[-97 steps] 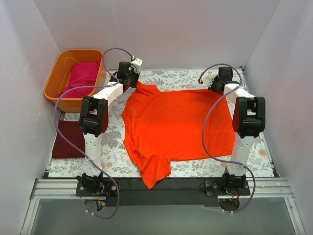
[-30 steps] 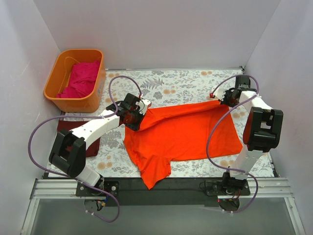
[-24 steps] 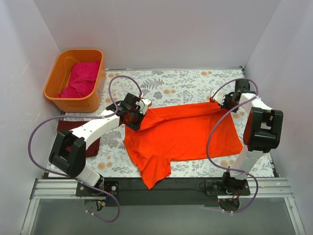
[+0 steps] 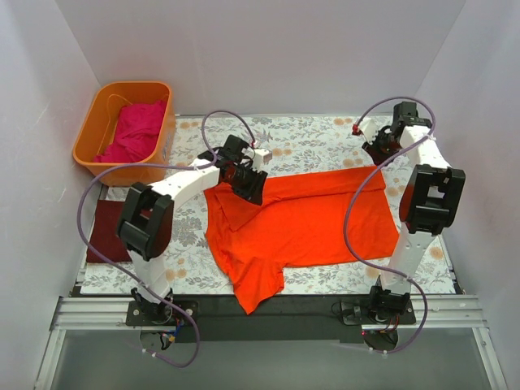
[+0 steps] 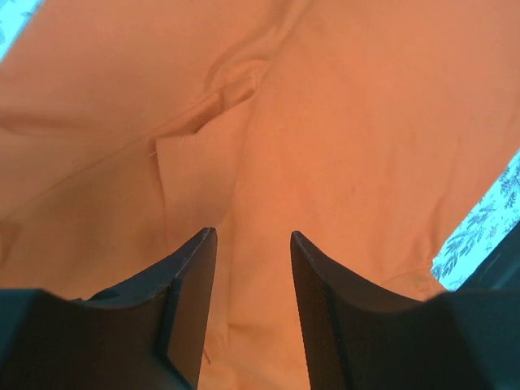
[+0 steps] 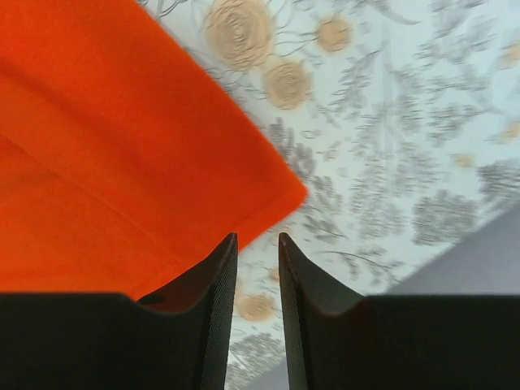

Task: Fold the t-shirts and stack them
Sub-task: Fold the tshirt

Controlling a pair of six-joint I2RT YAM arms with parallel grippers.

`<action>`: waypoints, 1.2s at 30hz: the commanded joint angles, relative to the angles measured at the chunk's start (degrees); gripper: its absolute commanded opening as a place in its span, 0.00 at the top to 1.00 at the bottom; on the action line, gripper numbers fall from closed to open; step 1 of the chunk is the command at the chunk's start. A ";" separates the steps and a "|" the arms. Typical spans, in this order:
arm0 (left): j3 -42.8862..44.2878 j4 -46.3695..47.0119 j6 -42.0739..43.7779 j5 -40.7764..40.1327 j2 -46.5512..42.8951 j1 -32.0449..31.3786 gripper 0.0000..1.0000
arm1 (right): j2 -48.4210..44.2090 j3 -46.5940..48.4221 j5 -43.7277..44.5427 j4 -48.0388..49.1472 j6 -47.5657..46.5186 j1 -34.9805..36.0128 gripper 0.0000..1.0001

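Observation:
The orange-red t-shirt [image 4: 309, 223] lies flat mid-table, its far part folded down over its body, one sleeve toward the near edge. My left gripper [image 4: 249, 184] hovers over its far-left corner, open and empty; the left wrist view shows only orange cloth [image 5: 341, 122] between and below the open gripper [image 5: 252, 236]. My right gripper [image 4: 380, 151] is beyond the shirt's far-right corner, open and empty [image 6: 256, 237], with that corner [image 6: 97, 146] just left of it. The maroon t-shirt [image 4: 101, 231] lies folded at the left edge. The magenta t-shirt [image 4: 134, 130] sits crumpled in the tub.
The orange plastic tub [image 4: 93, 150] stands at the far left corner, on the floral table cover [image 4: 309, 138]. White walls close in on the left, right and back. The arms' purple cables loop above the table.
Both grippers have let go of the shirt's folded edge. The left one moved a little right and farther away; the right one pulled back toward the far right corner.

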 commanded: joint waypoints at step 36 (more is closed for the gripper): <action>6.45 3.73 -1.42 8.37 6.46 -2.10 0.48 | 7.45 -0.35 2.88 -6.56 10.09 2.72 0.66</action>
